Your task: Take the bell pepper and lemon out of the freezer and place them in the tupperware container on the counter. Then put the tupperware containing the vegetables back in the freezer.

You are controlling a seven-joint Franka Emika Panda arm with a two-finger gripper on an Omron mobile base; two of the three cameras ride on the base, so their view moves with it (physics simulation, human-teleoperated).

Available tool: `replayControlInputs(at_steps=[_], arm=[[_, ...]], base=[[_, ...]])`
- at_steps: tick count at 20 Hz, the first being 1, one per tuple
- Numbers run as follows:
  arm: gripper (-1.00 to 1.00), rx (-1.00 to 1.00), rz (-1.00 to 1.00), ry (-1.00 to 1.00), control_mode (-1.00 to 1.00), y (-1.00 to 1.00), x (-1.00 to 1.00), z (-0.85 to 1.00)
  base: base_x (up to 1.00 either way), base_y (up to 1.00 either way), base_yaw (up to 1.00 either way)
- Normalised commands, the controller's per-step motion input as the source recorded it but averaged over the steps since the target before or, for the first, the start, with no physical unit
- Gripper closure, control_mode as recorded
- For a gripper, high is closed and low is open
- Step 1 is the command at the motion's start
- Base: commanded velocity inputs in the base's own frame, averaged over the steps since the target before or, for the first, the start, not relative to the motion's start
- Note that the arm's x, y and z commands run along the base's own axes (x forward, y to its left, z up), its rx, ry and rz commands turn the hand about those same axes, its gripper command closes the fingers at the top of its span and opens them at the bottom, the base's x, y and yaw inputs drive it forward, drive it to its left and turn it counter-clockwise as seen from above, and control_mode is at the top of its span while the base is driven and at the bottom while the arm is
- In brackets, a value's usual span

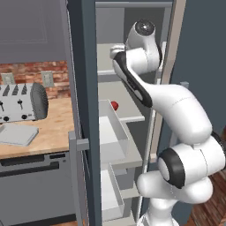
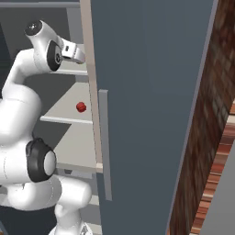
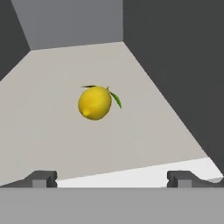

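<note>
Here, from the hand view, my gripper point(image 3: 112, 178) stands spread as wide as it goes, the two dark fingertips point(image 3: 41, 178) far apart at the bottom of the picture, with nothing between them and nothing touched. The lemon point(image 3: 95, 103) lies ahead of them, apart from the tips, on a pale grey shelf point(image 3: 52, 144), its small green leaf pointing off to one side; grey walls close in behind it and on the right. From the left base view, my arm point(image 1: 176, 110) bends up from the lower right and reaches into the open freezer point(image 1: 86, 66), its wrist at an upper shelf. Below it the bell pepper point(image 1: 114, 105) rests on the next shelf down, just behind the wall of a pale pull-out drawer point(image 1: 112, 137) that juts forward. To the left, the tupperware container point(image 1: 18, 134) lies flat on the counter point(image 1: 55, 128), in front of a toaster point(image 1: 22, 102) against a brick wall. From the right base view, the dark freezer door point(image 2: 151, 114) stands open across much of the picture, hiding the right part of the interior, while my forearm enters above the red pepper on its shelf.
</note>
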Motion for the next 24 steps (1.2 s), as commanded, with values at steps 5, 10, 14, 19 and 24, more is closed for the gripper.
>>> replayControlInputs(at_steps=[5,10,14,19,24], arm=[[-1.0,0.0,-0.09,0.01,-1.0,0.01,0.48,-0.1],[-1.0,0.0,-0.06,0.02,-1.0,0.01,0.49,-0.05],[-1.0,0.0,-0.04,0.02,-1.0,0.03,0.46,-0.03],[-1.0,0.0,-0.01,0.01,-1.0,0.09,0.5,-0.05],[-1.0,0.0,0.0,0.02,-1.0,0.12,0.48,-0.08]], base=[[0.0,0.0,0.0],[0.0,0.0,0.0],[0.0,0.0,0.0],[0.0,0.0,0.0],[0.0,0.0,0.0]])
